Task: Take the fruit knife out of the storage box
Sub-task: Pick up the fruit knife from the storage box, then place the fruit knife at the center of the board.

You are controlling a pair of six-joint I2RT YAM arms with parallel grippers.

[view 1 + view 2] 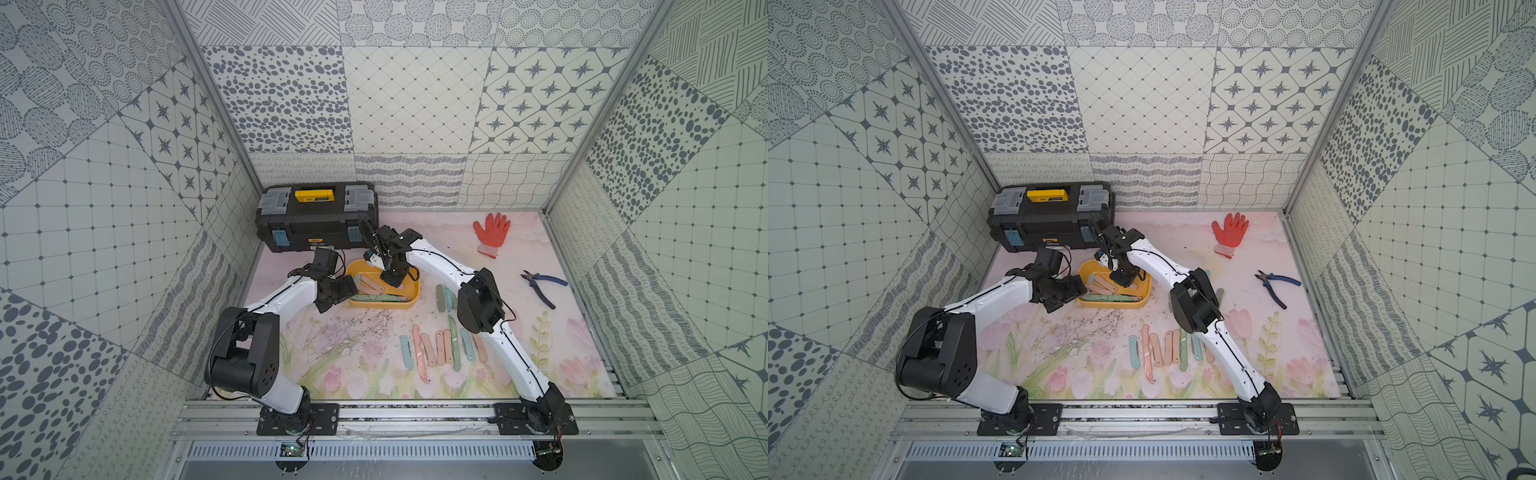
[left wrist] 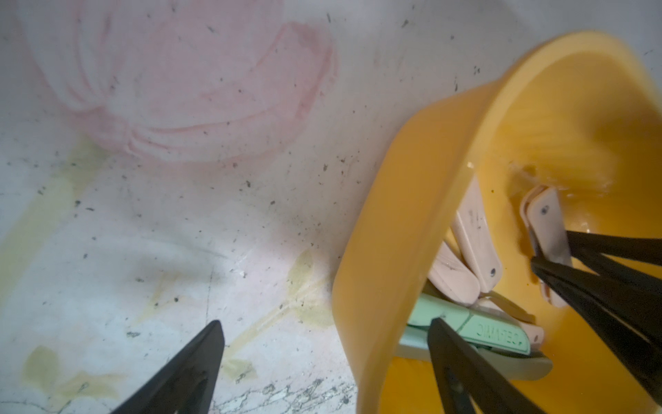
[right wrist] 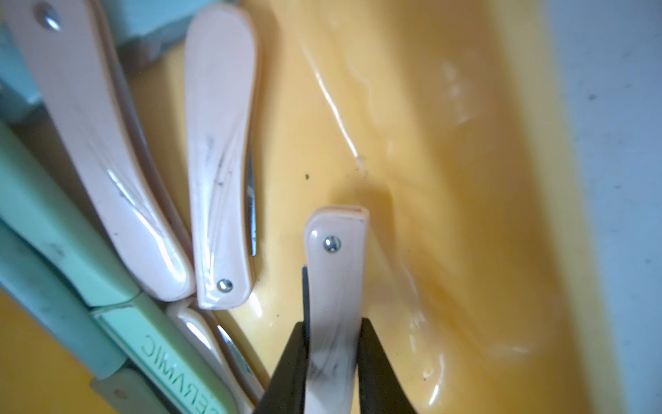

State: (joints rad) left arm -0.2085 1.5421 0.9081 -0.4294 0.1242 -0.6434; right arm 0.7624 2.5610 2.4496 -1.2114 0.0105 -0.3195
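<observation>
Position of the fruit knife point(image 3: 335, 258): inside the storage box point(image 3: 447, 179), clamped across its pink handle by the right claw point(image 3: 335, 324), with one black finger point(image 3: 290, 358) pressed against each long edge. The riveted end of the handle projects beyond the fingertips, over the yellow floor of the box. Whether that end touches the floor cannot be told. In the left wrist view the knife stands tilted, with the riveted end farthest from the fingers. In both top views the right claw points down into the box from above. Two more pink knives point(image 3: 218, 161) and a green knife point(image 3: 53, 229) lettered CERAMIC lie on the box floor to one side, apart from the held knife. The left claw point(image 2: 324, 328) is spread wide and holds nothing. It straddles one wall of the box, with one finger point(image 2: 186, 369) outside over the table point(image 2: 179, 215) and the other inside, above the green knife. On the table outside the box are a row of folded knives point(image 1: 440, 349) toward the front, a black toolbox point(image 1: 320, 224) at the back left, an orange glove point(image 1: 490, 232) at the back right, and blue-handled pliers point(image 1: 542, 286) on the right.
</observation>
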